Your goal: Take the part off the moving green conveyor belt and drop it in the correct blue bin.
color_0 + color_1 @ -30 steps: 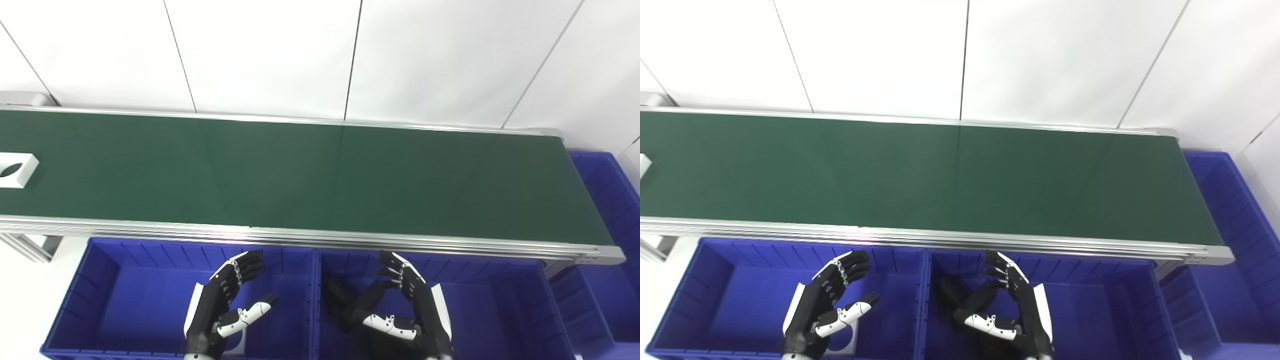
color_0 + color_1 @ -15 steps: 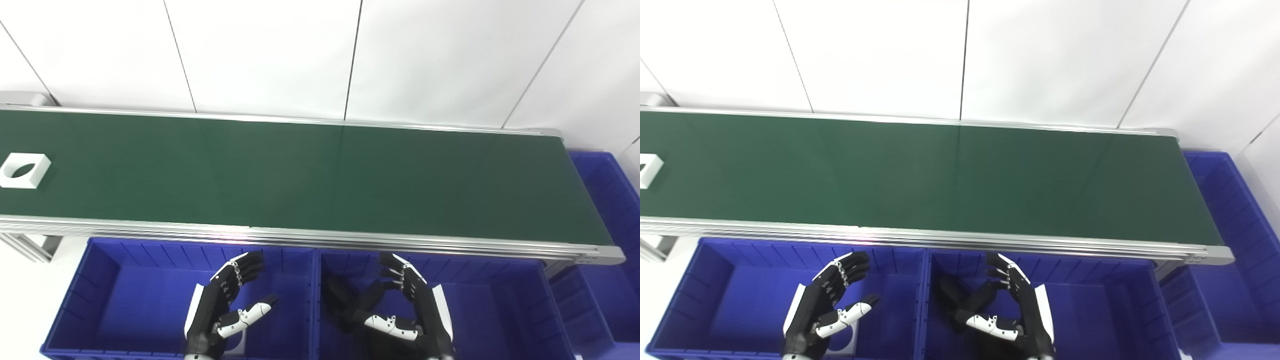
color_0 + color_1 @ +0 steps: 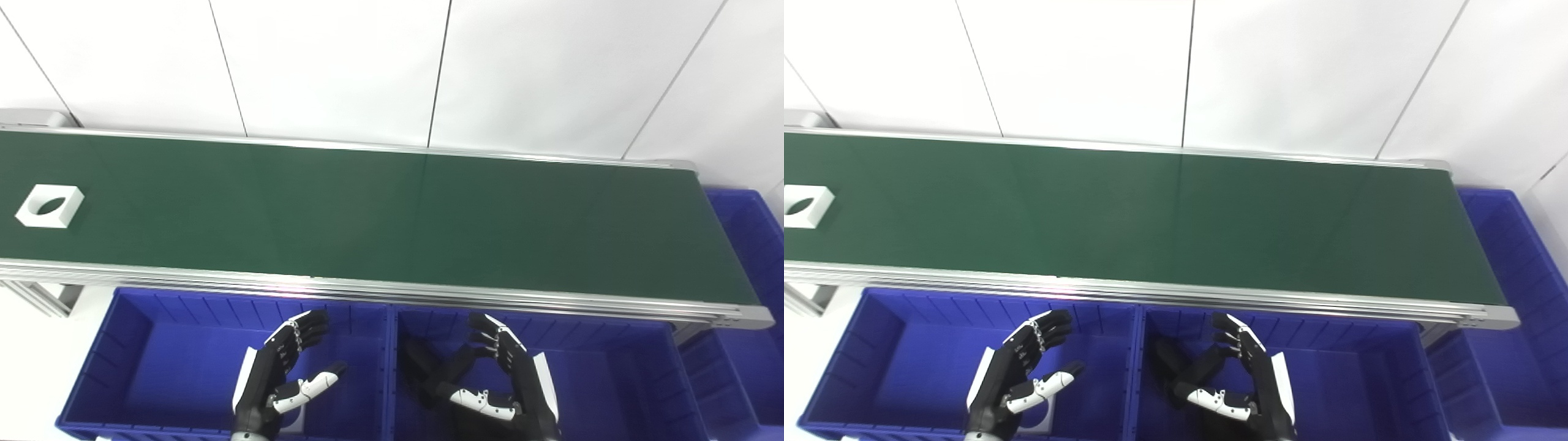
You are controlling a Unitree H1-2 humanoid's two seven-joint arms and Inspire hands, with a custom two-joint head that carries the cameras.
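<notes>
A white square part (image 3: 49, 205) with a round hole lies at the far left of the green conveyor belt (image 3: 380, 220). My left hand (image 3: 278, 380) hovers open over the left blue bin (image 3: 153, 361), holding nothing. Over the middle blue bin (image 3: 612, 380) my right hand (image 3: 502, 386) is open too, palm turned inward. Both hands are below the belt's near rail, far from the part. A white square part (image 3: 1038, 416) lies in the left bin, partly hidden by my left hand. Dark parts (image 3: 429, 373) lie in the middle bin beside my right hand.
A third blue bin (image 3: 744, 288) stands at the belt's right end. The belt's aluminium rail (image 3: 392, 291) runs between the hands and the belt. A white panelled wall rises behind the conveyor.
The white part has travelled rightward along the belt, coming fully into view. The camera has shifted a little, moving the whole picture. Both hands stay open over their bins.
</notes>
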